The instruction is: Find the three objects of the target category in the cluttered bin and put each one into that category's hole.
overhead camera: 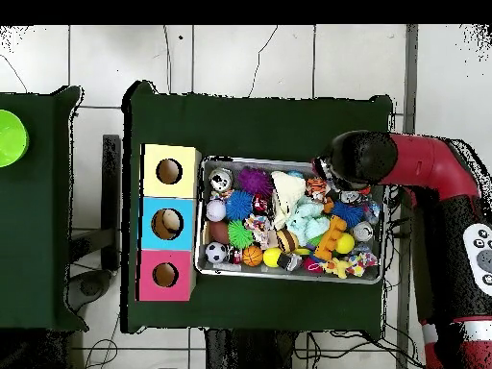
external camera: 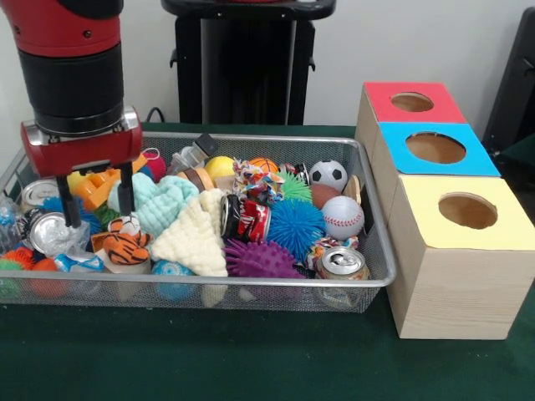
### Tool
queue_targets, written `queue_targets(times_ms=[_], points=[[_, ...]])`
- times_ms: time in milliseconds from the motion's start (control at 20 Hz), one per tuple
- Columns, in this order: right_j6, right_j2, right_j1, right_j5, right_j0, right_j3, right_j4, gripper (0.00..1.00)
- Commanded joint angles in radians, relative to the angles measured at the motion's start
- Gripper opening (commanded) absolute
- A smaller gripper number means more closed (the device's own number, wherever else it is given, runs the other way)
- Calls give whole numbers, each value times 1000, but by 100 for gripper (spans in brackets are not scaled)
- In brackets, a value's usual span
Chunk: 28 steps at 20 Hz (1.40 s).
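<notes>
— Over the left end of the wide silver wire-mesh bin [external camera: 251, 288], seen from the front, the red and black arm's gripper [external camera: 96, 205] hangs with its jaws open, empty, two thin black fingers [external camera: 125, 199] pointing down.

— What lies beneath?

— The small orange black-striped plush tiger [external camera: 125, 245], just below and slightly right of the jaws, untouched, lying between a silver tin and the cream knitted cloth [external camera: 194, 238].

— And the target?

— The round dark hole [external camera: 411, 102] in the red-topped pale wooden box [external camera: 401, 109] stands well apart, beyond the bin's other end (farthest of the three boxes on the green worktop).

— Progress?

— Early, I judge: no grasp made. Whether any plush already went in, I cannot tell; other plush animals are hard to pick out among the clutter.
</notes>
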Motion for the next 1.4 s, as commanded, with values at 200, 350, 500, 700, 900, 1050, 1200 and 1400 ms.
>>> queue_targets(times_ms=[200,350,500,700,900,1050,1200,1400], points=[[-192,67,78,-34,-49,80,10,100],[-185,83,98,-27,-57,84,34,100],[-180,96,107,-16,-60,94,54,100],[-165,112,118,-16,-70,114,81,100],[-164,123,135,-43,-79,125,87,100],[-164,130,145,-52,-85,125,80,100],[-165,133,153,-58,-87,121,66,100],[-171,126,174,-72,-81,100,41,100]])
